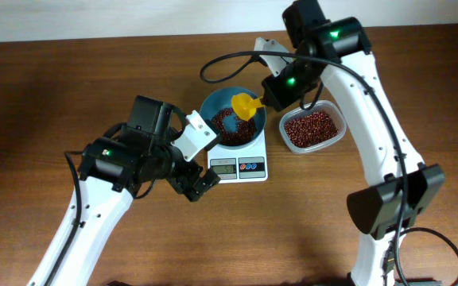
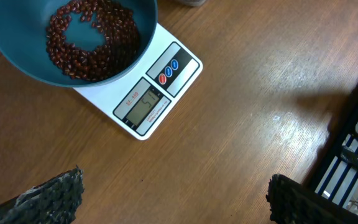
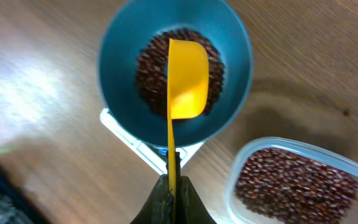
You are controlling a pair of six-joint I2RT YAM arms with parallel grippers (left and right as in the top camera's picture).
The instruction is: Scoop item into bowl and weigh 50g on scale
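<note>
Now | right pincer (image 3: 171, 182) clenching yellow scoop (image 3: 187, 81), hovering it empty over beans (image 2: 92, 50) in teal bowl (image 3: 114, 68) sitting on scale (image 2: 160, 81) | left pincer (image 1: 199, 184) gaping beside scale | risk: scoop bumping bowl, skewing reading

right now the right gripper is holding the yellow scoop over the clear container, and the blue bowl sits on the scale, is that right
Not quite. The right wrist view shows the yellow scoop over the blue bowl, not the clear container beside it. The rest holds: the right gripper grips the scoop's handle, and the bowl sits on the scale.
</note>
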